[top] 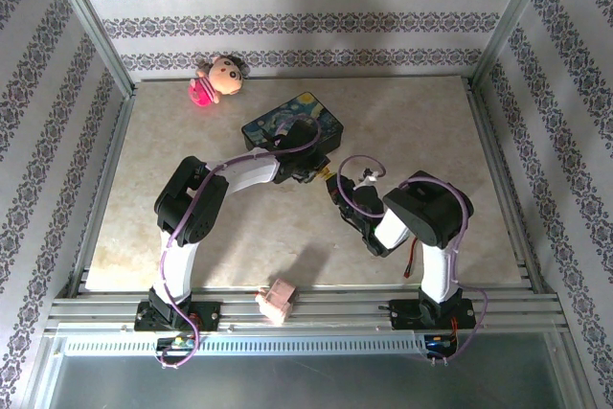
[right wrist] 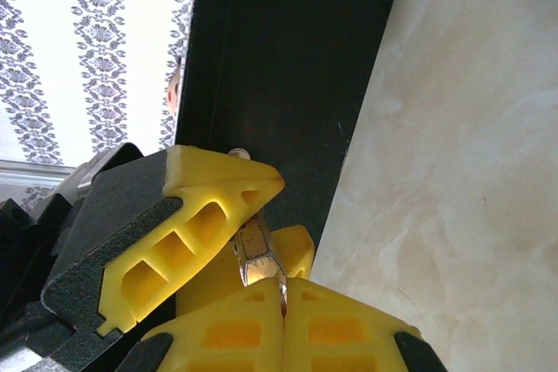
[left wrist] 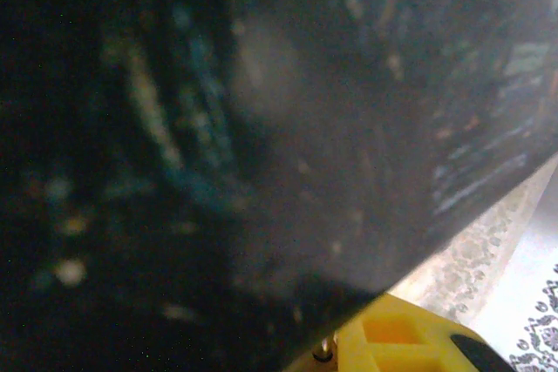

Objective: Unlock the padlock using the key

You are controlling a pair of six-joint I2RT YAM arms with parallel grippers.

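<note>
The dark-blue painted box (top: 292, 126) lies mid-table, and both grippers meet at its near right corner. In the right wrist view my right gripper (right wrist: 283, 289) is shut on a thin silvery key (right wrist: 262, 271) that points up. The key's tip reaches the small brass padlock (right wrist: 250, 237), which my left gripper (right wrist: 261, 215) pinches between its yellow fingers (right wrist: 209, 206). Most of the padlock is hidden behind those fingers. From above, the left gripper (top: 316, 171) and right gripper (top: 337, 191) almost touch. In the left wrist view one yellow finger (left wrist: 410, 341) shows under the blurred box wall (left wrist: 261, 128).
A pink doll (top: 218, 79) lies at the back of the marble tabletop (top: 431, 131). A small pink object (top: 278, 302) rests on the front rail between the arm bases. Metal frame posts and patterned walls close in the table's sides.
</note>
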